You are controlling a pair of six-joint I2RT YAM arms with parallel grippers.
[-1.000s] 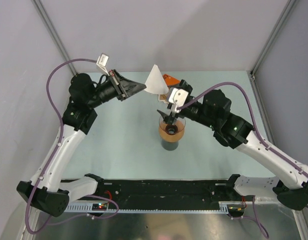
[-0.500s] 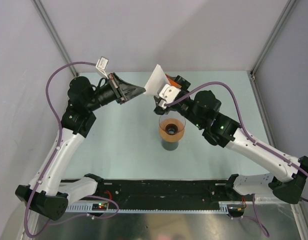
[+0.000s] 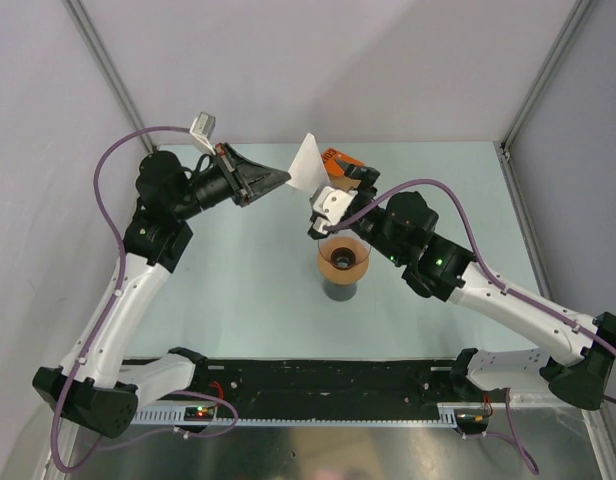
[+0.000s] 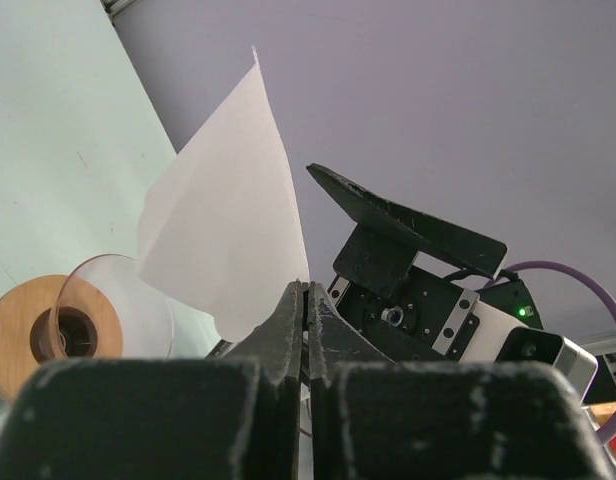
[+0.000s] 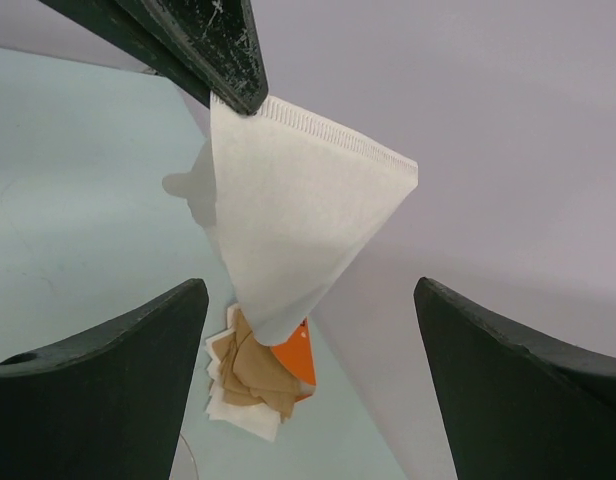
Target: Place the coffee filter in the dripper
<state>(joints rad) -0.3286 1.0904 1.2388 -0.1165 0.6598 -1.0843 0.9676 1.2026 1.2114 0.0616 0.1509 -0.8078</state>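
Grey walls close round a pale green worktop (image 3: 238, 260), and our white left arm (image 3: 128, 290) and white right arm (image 3: 508, 300) reach in over it. Our left pincer (image 3: 285, 179) is shut tight on one corner of the wide end of the thin white paper cone filter (image 3: 308, 165). It holds the filter up in the air near the back, just as it did a moment ago.

What has changed is our right pincer (image 5: 308, 290). A moment ago it was already up beside the filter. Now it has turned and shifted a little beside the filter. It is wide open and holds nothing, with one finger on each side of the filter's pointed end, not touching it.

The dripper, a small clear plastic funnel, sits free on its tan wooden ring (image 4: 18, 340), on top of the dark grey cup (image 3: 340, 290). Behind the filter lie the orange pack (image 5: 300, 360) and some brown papers (image 5: 250, 370).

We think the right pincer is about to take or steady the filter, so it can go down into the dripper. It is not in yet.
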